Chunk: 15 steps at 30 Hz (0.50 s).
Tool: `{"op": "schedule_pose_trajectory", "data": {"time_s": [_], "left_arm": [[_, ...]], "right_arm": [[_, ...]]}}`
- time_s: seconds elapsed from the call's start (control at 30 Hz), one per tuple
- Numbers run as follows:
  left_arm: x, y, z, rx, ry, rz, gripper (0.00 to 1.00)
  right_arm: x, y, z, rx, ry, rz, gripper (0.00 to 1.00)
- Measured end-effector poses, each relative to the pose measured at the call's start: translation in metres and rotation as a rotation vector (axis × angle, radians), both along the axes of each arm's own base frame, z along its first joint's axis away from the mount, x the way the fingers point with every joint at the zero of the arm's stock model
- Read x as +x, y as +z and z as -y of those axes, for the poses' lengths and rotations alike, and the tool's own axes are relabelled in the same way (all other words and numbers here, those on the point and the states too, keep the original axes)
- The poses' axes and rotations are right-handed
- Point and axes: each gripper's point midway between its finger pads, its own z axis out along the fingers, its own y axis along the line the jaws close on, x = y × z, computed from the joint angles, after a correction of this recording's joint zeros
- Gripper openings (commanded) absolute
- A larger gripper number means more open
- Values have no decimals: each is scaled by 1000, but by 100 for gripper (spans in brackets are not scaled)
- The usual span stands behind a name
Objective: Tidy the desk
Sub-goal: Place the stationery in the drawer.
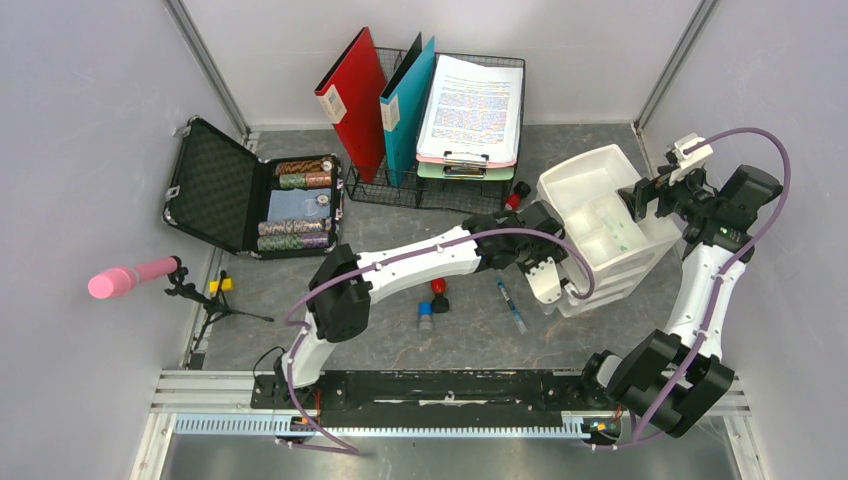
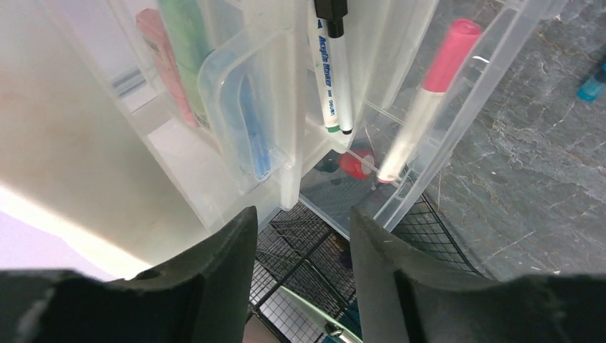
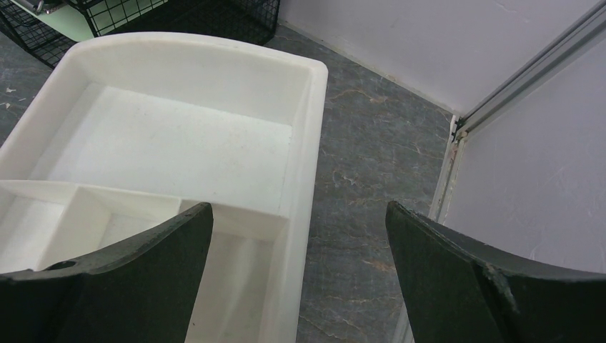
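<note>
The desk (image 1: 470, 330) is a dark-grey stone-look top. A white drawer organiser (image 1: 598, 215) stands at its right. My left gripper (image 1: 548, 272) is open and empty at the organiser's front left side. In the left wrist view the gripper (image 2: 296, 236) faces the translucent drawers (image 2: 286, 164), which hold a black-capped white marker (image 2: 332, 78), a pink marker (image 2: 429, 100) and other pens. My right gripper (image 1: 640, 200) is open and empty above the organiser's right rim (image 3: 304, 164), with the rim between its fingers (image 3: 300, 214).
Loose on the desk are a blue pen (image 1: 512, 305), red and black caps (image 1: 437, 290), a blue cap (image 1: 425, 320) and a red marker (image 1: 517, 192). A wire rack (image 1: 400, 185) holds folders and a clipboard. An open black case (image 1: 250, 195) and a pink microphone (image 1: 130, 278) sit at the left.
</note>
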Motion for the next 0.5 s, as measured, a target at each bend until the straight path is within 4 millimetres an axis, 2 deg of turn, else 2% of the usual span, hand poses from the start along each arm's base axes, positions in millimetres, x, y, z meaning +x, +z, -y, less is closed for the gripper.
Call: {"op": "schedule_pose_trajectory", "data": {"time_s": [0.17,0.3,0.43,0.5], "left_arm": [[-1,5,-2,-48,61,-40,73],[-8,27,-18,-116,131,-92,82],[-29,57,-43,-205,191,-193,81],[-45,63,-55,-228,196,-262,79]], "right_arm": [[0,0,0,1,0,0,98],[0,0,0,1,0,0,98],[0,0,0,1,0,0,98],[0,0,0,1,0,0,98]]}}
